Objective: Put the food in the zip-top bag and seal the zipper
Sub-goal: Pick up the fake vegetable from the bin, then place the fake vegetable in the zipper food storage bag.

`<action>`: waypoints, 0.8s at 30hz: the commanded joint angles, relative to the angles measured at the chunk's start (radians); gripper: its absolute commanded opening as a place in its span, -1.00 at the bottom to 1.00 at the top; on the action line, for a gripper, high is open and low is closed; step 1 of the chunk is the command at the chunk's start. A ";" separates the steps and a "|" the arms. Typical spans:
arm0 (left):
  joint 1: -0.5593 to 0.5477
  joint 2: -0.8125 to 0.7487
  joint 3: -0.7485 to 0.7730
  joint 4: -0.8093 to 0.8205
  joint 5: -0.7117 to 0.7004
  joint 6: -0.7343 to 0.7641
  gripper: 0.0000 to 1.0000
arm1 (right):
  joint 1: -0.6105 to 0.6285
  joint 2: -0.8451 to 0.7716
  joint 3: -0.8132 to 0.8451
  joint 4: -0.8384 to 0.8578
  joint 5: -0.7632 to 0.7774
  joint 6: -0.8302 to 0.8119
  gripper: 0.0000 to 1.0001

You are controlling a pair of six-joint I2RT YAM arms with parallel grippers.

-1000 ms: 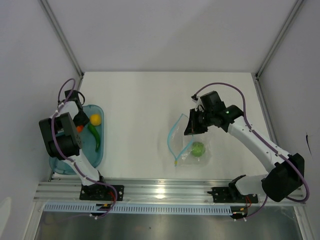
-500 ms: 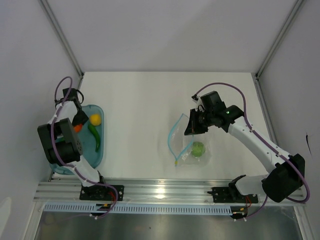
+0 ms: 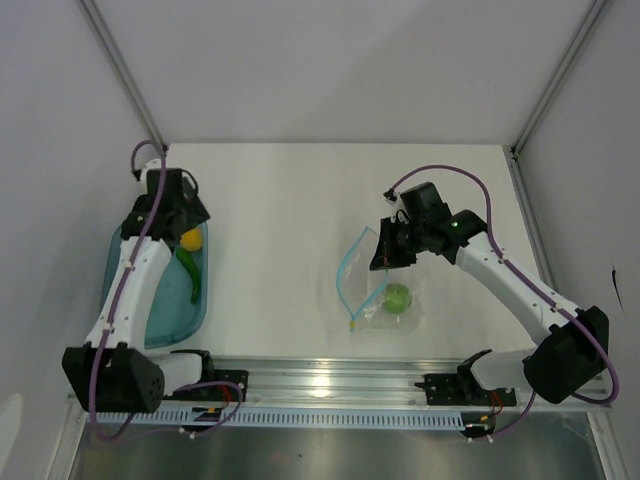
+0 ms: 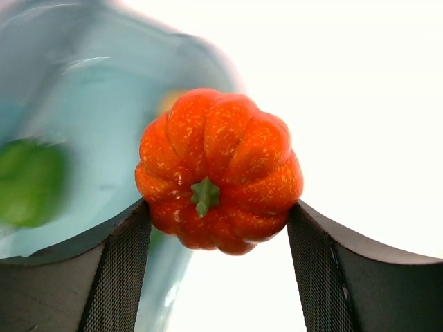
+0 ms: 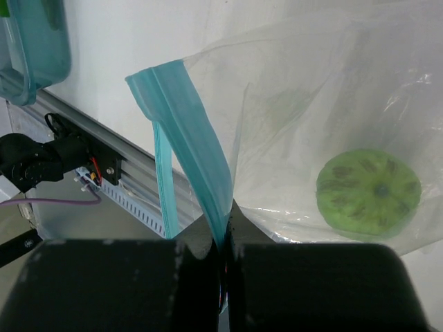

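Note:
My left gripper [image 3: 180, 217] hovers over the far end of the teal tray [image 3: 160, 305] and is shut on the orange round fruit [image 4: 218, 169], which is held between both fingers. The small yellow fruit [image 3: 189, 238] and the slim green chili [image 3: 190, 272] lie in the tray. My right gripper [image 3: 385, 252] is shut on the light blue zipper [image 5: 194, 131] and lifts one edge of the clear zip-top bag [image 3: 375, 290], whose mouth is open. One green round fruit [image 3: 396, 298] lies inside the bag and also shows in the right wrist view [image 5: 368, 188].
The tray also shows in the left wrist view [image 4: 83, 104] with a blurred green piece [image 4: 28, 183] in it. The metal rail [image 3: 330, 380] runs along the near table edge. White walls close in the table on three sides.
My left arm has swung up and to the right from the tray's left side, lifting the orange fruit off the tray. The right arm and the bag have not moved.

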 commanded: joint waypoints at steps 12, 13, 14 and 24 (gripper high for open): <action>-0.700 -0.325 -0.204 0.329 0.445 -0.194 -0.99 | 0.017 0.003 0.053 -0.038 0.063 0.028 -1.00; -0.736 -0.309 -0.207 0.348 0.451 -0.197 -0.99 | 0.019 0.001 0.051 -0.040 0.066 0.028 -1.00; -0.798 -0.270 -0.209 0.375 0.471 -0.192 -0.99 | 0.022 0.000 0.051 -0.041 0.068 0.030 -1.00; -1.107 -0.046 -0.178 0.526 0.444 -0.206 -0.99 | 0.033 -0.026 0.054 -0.057 0.079 0.048 -1.00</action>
